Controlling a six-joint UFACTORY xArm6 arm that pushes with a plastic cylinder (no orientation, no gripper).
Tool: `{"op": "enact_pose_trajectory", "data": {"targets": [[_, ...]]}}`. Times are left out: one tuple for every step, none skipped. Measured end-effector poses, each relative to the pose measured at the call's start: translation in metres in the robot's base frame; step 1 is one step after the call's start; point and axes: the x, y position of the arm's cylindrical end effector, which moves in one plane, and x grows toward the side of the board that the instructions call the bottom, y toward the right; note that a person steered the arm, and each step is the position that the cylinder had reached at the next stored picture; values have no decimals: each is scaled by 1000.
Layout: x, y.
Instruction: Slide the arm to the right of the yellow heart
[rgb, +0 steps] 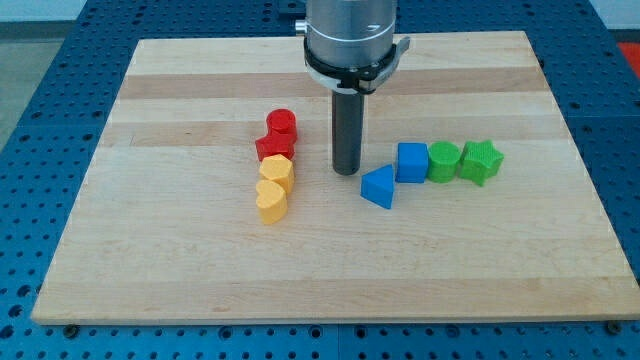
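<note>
Camera view: wooden board (180, 290) on blue perforated table (40, 60). Dark rod hanging from arm at the view's top centre; my tip (346, 172) down on the board, no fingers on this rig, so nothing to open or close, nothing held.

Left column, packed touching: red cylinder (282, 124) at top, red star-like block (272, 148), yellow hexagonal block (278, 170), yellow heart (270, 202) lowest. Tip to the right of this column, level with the upper yellow block, slightly above the heart, clear gap between.

Right row, touching: blue triangle (378, 187), blue cube (412, 162), green cylinder-like block (443, 161), green star (480, 162). Tip just left of triangle.

Count: two red, two yellow, two blue, two green; eight blocks.

Judgement: tip parked in open lane between the groups, likely to avoid nudging either; already on heart's right side, small move toward view's bottom would align.
</note>
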Motion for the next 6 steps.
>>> {"op": "enact_pose_trajectory", "data": {"targets": [[1,-8],[6,-15],[14,-17],[23,-18],[31,-19],[39,-19]]}}
